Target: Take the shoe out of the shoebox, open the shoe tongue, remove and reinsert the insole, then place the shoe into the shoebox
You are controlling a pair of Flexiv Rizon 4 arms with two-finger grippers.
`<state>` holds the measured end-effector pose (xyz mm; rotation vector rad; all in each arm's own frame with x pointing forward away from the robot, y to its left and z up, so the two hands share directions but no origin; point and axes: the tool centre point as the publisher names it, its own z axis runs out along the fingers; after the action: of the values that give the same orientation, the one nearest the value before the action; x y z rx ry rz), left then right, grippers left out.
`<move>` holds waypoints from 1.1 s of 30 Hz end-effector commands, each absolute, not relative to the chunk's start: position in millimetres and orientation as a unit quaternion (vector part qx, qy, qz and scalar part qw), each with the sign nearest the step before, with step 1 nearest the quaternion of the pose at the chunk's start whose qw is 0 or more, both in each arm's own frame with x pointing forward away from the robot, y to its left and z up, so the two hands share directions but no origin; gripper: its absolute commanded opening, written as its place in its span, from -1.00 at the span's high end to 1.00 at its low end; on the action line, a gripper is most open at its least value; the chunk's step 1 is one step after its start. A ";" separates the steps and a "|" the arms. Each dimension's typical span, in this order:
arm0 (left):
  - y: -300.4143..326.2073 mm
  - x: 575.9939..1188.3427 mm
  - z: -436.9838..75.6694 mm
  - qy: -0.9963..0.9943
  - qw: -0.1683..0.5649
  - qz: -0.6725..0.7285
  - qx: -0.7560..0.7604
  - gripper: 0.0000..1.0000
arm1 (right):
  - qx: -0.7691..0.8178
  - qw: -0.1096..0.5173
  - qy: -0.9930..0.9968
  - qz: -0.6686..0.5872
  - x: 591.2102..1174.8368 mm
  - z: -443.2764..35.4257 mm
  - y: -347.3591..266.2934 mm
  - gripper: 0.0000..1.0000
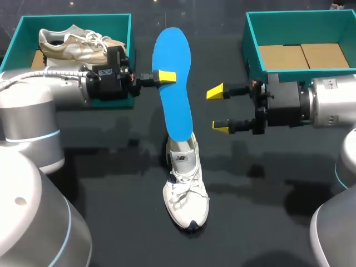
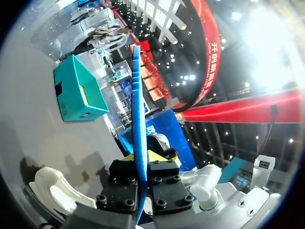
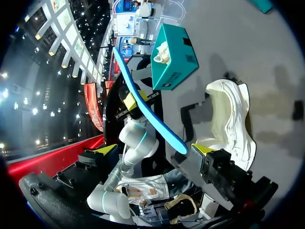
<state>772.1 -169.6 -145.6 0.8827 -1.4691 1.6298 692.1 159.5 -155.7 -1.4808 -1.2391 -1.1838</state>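
Note:
A long blue insole (image 1: 173, 83) stands above the table, its lower end hanging free above the heel of a white sneaker (image 1: 186, 192) that sits on the dark table, toe toward the front edge. My left gripper (image 1: 165, 77) is shut on the insole's upper part. In the left wrist view the insole (image 2: 138, 109) runs edge-on between the fingers, with the sneaker (image 2: 52, 188) beside it. My right gripper (image 1: 218, 109) hangs open just right of the insole, not touching it. From the right wrist, the insole (image 3: 143, 107) and sneaker (image 3: 228, 119) lie ahead of the open gripper (image 3: 155, 150).
A teal shoebox (image 1: 75, 19) at the back left holds a second, beige shoe (image 1: 75, 45). Another teal shoebox (image 1: 300, 15) at the back right shows only its cardboard floor. The left arm's body fills the front left of the table.

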 end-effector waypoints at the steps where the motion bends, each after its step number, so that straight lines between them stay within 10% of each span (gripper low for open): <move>1: -162.1 769.4 -138.5 -0.625 0.294 0.684 0.235 1.00 | -0.585 0.433 -0.490 -0.480 694.0 -159.0 162.9 -1.00; 33: -141.4 764.8 -119.6 -0.679 -0.140 0.700 -0.170 1.00 | -0.574 0.455 -0.484 -0.479 698.0 -159.3 162.1 -1.00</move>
<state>770.5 -146.5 -121.5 -0.1362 -2.1147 2.2940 696.0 159.9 -158.6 -1.4145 -1.1928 -1.1854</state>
